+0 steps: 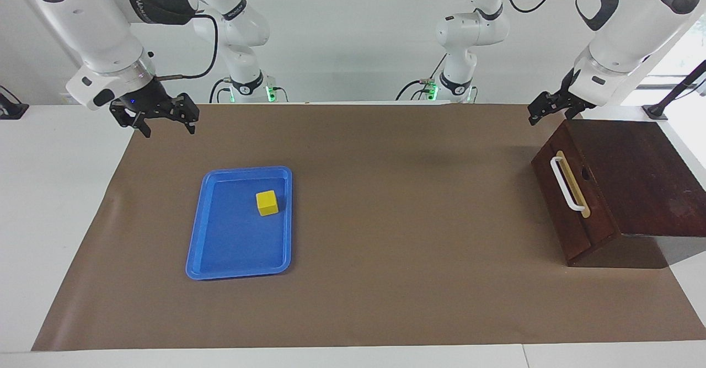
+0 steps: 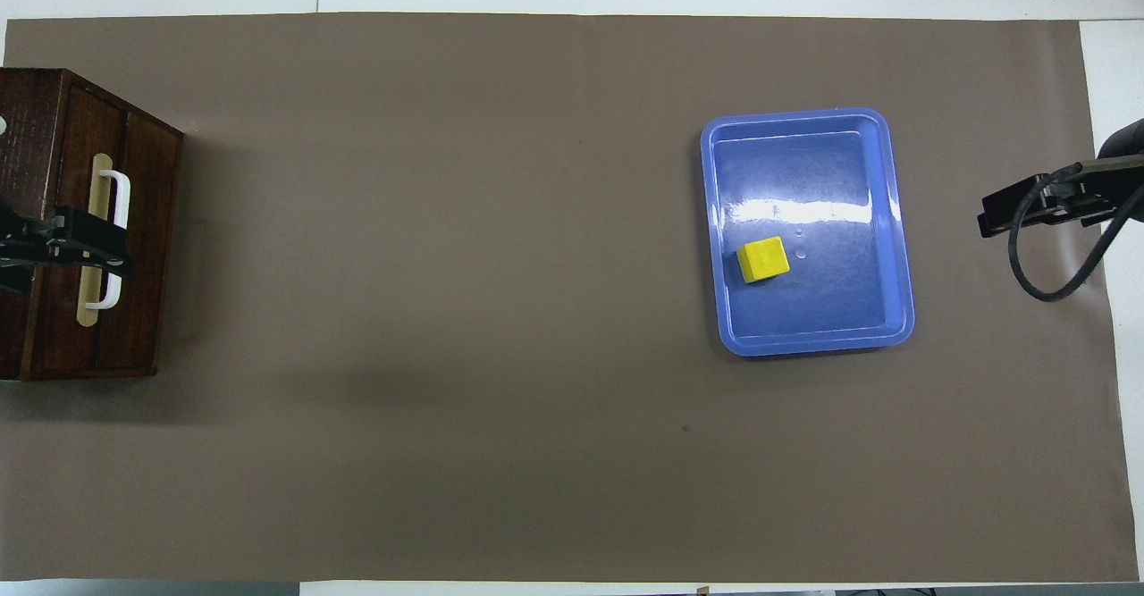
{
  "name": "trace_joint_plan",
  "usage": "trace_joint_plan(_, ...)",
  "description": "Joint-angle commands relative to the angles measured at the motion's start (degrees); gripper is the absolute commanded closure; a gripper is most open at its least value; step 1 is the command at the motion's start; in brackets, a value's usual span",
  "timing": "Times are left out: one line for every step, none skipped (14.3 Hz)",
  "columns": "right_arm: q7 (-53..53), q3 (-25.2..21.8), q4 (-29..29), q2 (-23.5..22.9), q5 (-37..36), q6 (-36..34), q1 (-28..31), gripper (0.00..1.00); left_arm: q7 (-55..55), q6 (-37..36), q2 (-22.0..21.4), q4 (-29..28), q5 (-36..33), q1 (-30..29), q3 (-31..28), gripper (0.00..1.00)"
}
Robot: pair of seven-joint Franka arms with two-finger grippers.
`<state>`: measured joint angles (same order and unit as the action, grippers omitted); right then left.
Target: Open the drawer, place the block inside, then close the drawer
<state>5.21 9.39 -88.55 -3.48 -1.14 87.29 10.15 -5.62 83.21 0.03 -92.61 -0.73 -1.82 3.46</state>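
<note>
The drawer (image 1: 558, 200) is shut in the dark brown wooden box at the left arm's end of the table; its white bar handle (image 1: 568, 187) faces the table's middle. It also shows in the overhead view (image 2: 147, 221). My left gripper (image 1: 550, 115) hangs open in the air over the box's front edge, above the handle (image 2: 116, 239), and touches nothing. The yellow block (image 1: 267, 202) lies in the blue tray (image 1: 201, 230), also in the overhead view (image 2: 762, 259). My right gripper (image 1: 165, 122) is open and empty, raised over the mat beside the tray.
A brown mat (image 1: 386, 219) covers the table between the tray and the box. The blue tray (image 2: 885, 221) holds only the block. A black cable (image 2: 1041, 283) hangs from the right wrist.
</note>
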Motion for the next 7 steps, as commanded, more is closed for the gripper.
trace_joint_plan(-0.73,0.89,-0.4,0.4,0.79,0.68,1.28,0.0,0.7,0.73,-0.82,-0.82,0.11,0.15,-0.38,0.0)
trace_joint_plan(-0.64,0.98,-0.4,0.4,0.79,0.68,1.28,0.0,0.62,0.82,-0.82,-0.82,0.2,0.15,-0.38,0.0)
trace_joint_plan(-0.64,0.98,-0.4,0.4,0.79,0.68,1.28,0.0,0.61,0.73,-0.82,-0.82,0.11,0.15,-0.38,0.0)
trace_joint_plan(-0.55,0.98,-0.31,0.4,0.87,0.68,1.37,0.0,0.53,0.82,-0.82,-0.82,0.2,0.15,-0.38,0.0)
trace_joint_plan(-0.64,0.98,-0.31,0.4,0.96,0.68,1.37,0.0,0.61,0.82,-0.82,-0.82,0.11,0.15,-0.38,0.0)
trace_joint_plan(-0.73,0.98,-0.4,0.4,1.14,0.77,1.37,0.0,0.79,1.16,-0.82,-0.99,0.11,0.15,-0.38,0.0)
trace_joint_plan(-0.64,0.98,-0.31,0.4,1.14,0.95,1.37,0.0,0.96,3.34,-0.82,-1.43,0.03,0.41,-0.38,0.0)
